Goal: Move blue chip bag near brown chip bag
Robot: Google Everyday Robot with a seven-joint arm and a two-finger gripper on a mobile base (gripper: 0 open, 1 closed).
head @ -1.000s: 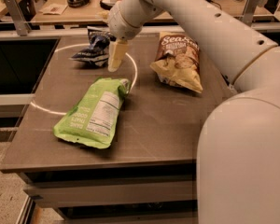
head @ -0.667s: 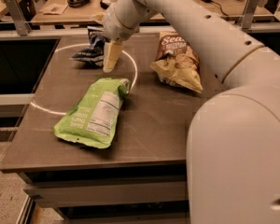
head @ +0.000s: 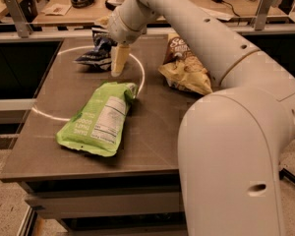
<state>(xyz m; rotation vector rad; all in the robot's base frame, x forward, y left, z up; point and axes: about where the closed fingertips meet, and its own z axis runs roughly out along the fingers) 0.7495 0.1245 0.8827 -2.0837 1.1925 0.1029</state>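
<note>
Reaching over a brown table [head: 162, 132] from the right, the robot's white arm [head: 201, 31] angles down toward the far left corner, where its gripper [head: 116, 68] points at the tabletop just beside the blue chip bag [head: 93, 58]. From where I stand I cannot tell whether the claw is open or closed, or whether it has hold of anything; the crumpled blue foil sits right against its left side and partly behind it.

The blue chip bag lies near the table's back edge, inside a thin white ring [head: 139, 73] marked on the surface. The brown chip bag [head: 184, 70] rests to the right, outside that ring and partly hidden under the arm, its dark top with white lettering toward the back and its tan lower part toward the front. The two bags are well apart, with the gripper and a stretch of bare tabletop between them.

A light green pouch [head: 101, 119] with a white label lies flat nearer the front of the table, its top end touching the ring's near edge. The robot's bulky white body [head: 236, 161] fills the right foreground. Behind the table runs a cluttered workbench [head: 59, 11].
</note>
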